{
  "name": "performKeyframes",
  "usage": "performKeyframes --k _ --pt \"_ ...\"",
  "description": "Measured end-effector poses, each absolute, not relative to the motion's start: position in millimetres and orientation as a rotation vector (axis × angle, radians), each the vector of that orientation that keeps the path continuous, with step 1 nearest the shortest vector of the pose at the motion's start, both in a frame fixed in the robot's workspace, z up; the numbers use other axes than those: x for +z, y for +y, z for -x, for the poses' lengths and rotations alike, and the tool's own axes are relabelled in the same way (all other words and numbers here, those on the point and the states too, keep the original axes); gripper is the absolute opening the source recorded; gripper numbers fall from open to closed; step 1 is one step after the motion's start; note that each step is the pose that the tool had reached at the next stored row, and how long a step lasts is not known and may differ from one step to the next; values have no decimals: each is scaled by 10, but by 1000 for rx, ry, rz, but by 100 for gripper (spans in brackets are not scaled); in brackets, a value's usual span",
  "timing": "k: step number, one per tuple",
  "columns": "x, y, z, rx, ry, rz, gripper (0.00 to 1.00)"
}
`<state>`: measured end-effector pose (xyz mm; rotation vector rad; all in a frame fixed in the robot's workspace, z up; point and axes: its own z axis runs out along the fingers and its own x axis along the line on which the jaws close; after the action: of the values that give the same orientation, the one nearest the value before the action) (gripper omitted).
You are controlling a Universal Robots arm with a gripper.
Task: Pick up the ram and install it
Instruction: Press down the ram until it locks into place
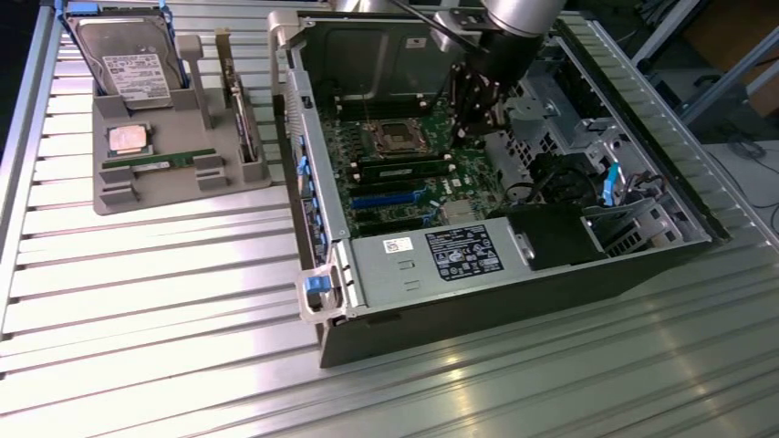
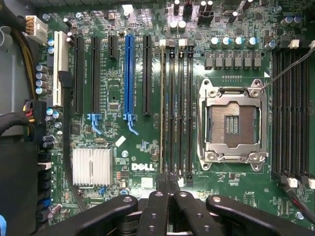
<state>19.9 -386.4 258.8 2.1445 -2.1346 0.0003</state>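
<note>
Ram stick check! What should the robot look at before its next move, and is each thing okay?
1. Gripper shut: ok.
2. Gripper inside the computer case, at the end of the memory slots: ok.
3. Ram held in the gripper: no.
4. One ram lying in the grey tray: ok.
5. Gripper clear of the open CPU socket: ok.
</note>
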Motion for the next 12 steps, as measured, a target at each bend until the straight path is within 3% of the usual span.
performKeyframes --k 12 --pt "2380 -3870 -165 0 -2135 -2145 11"
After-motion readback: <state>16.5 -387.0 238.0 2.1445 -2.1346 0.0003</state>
